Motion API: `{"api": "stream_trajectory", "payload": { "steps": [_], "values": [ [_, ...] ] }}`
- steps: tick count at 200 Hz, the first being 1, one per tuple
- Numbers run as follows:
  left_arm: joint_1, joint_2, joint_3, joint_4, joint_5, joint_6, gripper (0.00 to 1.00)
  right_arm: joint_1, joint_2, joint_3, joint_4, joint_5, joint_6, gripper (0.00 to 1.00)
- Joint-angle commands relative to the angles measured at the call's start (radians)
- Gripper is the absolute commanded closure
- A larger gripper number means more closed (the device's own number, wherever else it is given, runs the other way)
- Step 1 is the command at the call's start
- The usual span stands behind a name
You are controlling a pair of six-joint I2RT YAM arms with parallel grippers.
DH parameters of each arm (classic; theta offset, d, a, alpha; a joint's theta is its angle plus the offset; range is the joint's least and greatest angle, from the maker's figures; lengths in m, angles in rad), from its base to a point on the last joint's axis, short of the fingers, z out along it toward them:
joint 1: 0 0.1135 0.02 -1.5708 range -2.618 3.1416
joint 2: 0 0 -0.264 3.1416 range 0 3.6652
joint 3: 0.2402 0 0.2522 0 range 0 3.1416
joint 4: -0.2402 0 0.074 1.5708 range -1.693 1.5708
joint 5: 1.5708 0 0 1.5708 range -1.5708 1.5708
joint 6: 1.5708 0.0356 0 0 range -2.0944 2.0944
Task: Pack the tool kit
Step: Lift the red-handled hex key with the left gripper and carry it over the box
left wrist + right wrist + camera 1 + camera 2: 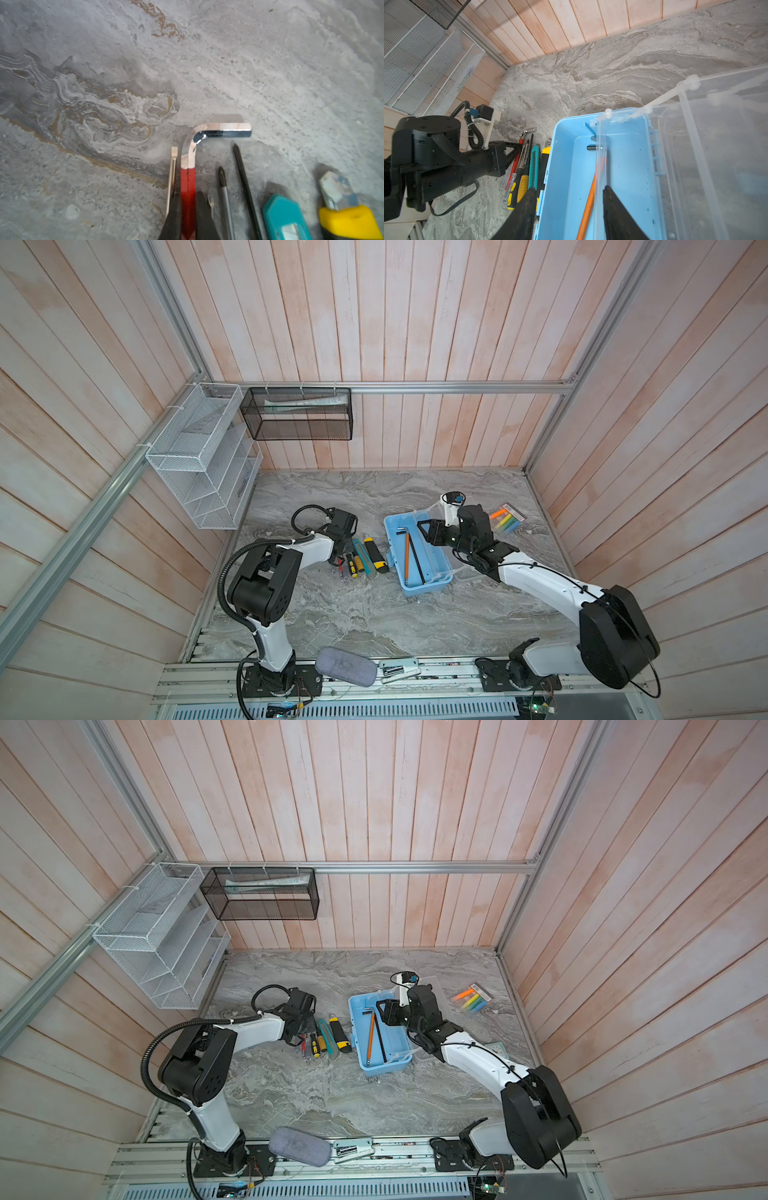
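The tool kit's light-blue box (415,590) (384,1070) lies right of centre, its clear lid (716,133) swung up. Inside lie an orange-shafted tool (407,556) and a black hex key (417,558). Left of the box lie screwdrivers (352,566), a teal cutter (360,556) and the yellow-black utility knife (376,559). My left gripper (188,200) (337,556) is shut on the red sleeve of a chrome hex key (188,180) lying on the table. My right gripper (570,189) (422,529) hangs open over the box, both fingers above its rim.
A pack of coloured markers (507,519) lies at the far right. At the front edge sit a grey fabric pouch (345,666) and a white stapler-like item (399,670). A white wire rack (199,456) and a black mesh basket (301,412) hang on the walls.
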Motion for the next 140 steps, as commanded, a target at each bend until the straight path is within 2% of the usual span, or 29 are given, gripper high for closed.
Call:
{"api": "stream_trajectory", "payload": {
  "steps": [1,49,78,101,119,140],
  "values": [
    [0.002,-0.083,0.043,-0.059,-0.006,0.022,1.00,-0.007,0.002,-0.004,0.006,-0.019,0.012,0.49],
    [-0.048,-0.259,0.124,-0.150,0.013,0.000,1.00,-0.014,-0.019,-0.005,0.009,-0.029,0.021,0.49],
    [-0.127,-0.317,0.145,-0.069,0.125,-0.123,1.00,-0.028,-0.040,-0.005,0.008,-0.044,0.033,0.49],
    [-0.218,-0.296,0.152,0.042,0.162,-0.237,1.00,-0.040,-0.054,-0.002,0.011,-0.053,0.040,0.49],
    [-0.292,-0.230,0.210,0.053,0.104,-0.246,1.00,-0.044,-0.064,-0.001,0.009,-0.055,0.042,0.49],
    [-0.325,-0.166,0.263,0.046,0.096,-0.263,1.00,-0.045,-0.082,-0.006,0.004,-0.055,0.042,0.49]
  ]
}}
